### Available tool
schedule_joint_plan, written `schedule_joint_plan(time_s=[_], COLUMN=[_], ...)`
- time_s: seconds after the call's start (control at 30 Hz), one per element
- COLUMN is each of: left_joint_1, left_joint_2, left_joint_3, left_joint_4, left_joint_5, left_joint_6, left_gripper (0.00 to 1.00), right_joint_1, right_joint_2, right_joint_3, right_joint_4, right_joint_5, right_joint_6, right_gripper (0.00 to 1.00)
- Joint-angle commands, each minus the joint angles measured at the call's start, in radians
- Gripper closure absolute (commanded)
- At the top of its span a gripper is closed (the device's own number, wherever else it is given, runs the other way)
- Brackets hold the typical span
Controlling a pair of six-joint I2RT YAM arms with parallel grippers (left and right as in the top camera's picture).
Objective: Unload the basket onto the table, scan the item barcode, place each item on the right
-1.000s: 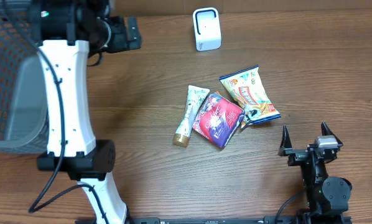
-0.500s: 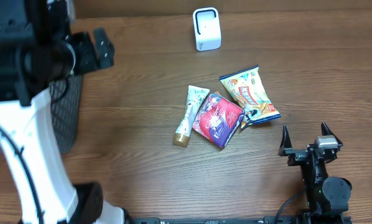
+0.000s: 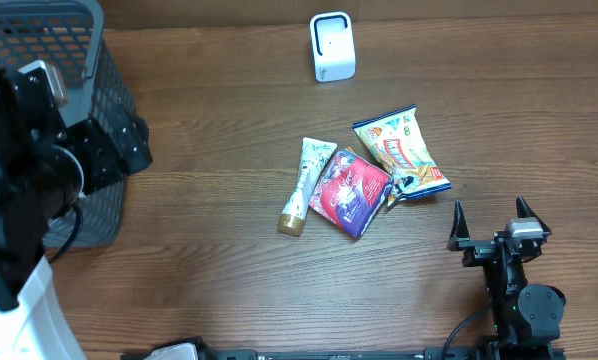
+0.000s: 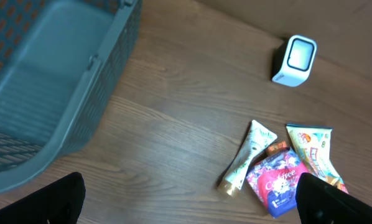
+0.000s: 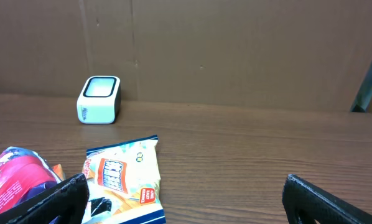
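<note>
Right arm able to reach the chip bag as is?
Probably yes. The chip bag is the item nearest the open right gripper, with only bare table between them.

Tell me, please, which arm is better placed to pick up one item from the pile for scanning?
Right. The right fingers stand open and low, close beside the snack bag, facing it. The left fingers, also open, hang high near the basket, farther away.
</note>
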Motion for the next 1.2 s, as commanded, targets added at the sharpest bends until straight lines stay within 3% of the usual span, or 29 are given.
schedule_joint_plan(time_s=[0.0,0.13,0.2,0.3,0.47,0.57,0.77,0.97,1.17], left_joint_1=[0.005,0.005,0.005,0.005,0.005,0.005,0.005,0.005,0.005], left_joint_2=[-0.016,-0.012,-0.010,-0.009,-0.009,-0.009,-0.009,-0.009,-0.009], left_joint_3=[-0.008,-0.008,-0.008,-0.008,-0.008,-0.008,-0.008,-0.008,-0.008], left_joint_4=[0.002,0.002,0.002,0.002,0.002,0.002,0.002,0.002,0.002], left_joint_5=[-0.019,-0.019,-0.019,-0.019,-0.019,-0.019,-0.019,-0.019,-0.019], left_joint_6=[-0.021,-0.021,-0.021,-0.021,-0.021,-0.021,-0.021,-0.021,-0.021], left_gripper=[0.00,0.00,0.00,0.00,0.00,0.00,0.00,0.00,0.00], right_joint_1=[-0.005,-0.005,-0.005,-0.005,-0.005,-0.008,-0.029,-0.059,-0.058], right_joint_2=[-0.009,-0.009,-0.009,-0.009,-0.009,-0.007,0.146,0.551,0.895], right_joint_3=[-0.010,-0.010,-0.010,-0.010,-0.004,0.059,0.381,0.790,0.999], right_joint_4=[0.021,0.161,0.217,0.304,0.490,0.489,0.097,-0.418,-0.579], right_joint_5=[0.000,-0.248,-0.489,-0.681,-0.738,-0.704,-0.584,-0.632,-0.884], right_joint_6=[0.000,0.075,0.155,0.158,0.278,0.296,0.248,0.135,0.142], right_gripper=[0.00,0.00,0.00,0.00,0.00,0.00,0.00,0.00,0.00])
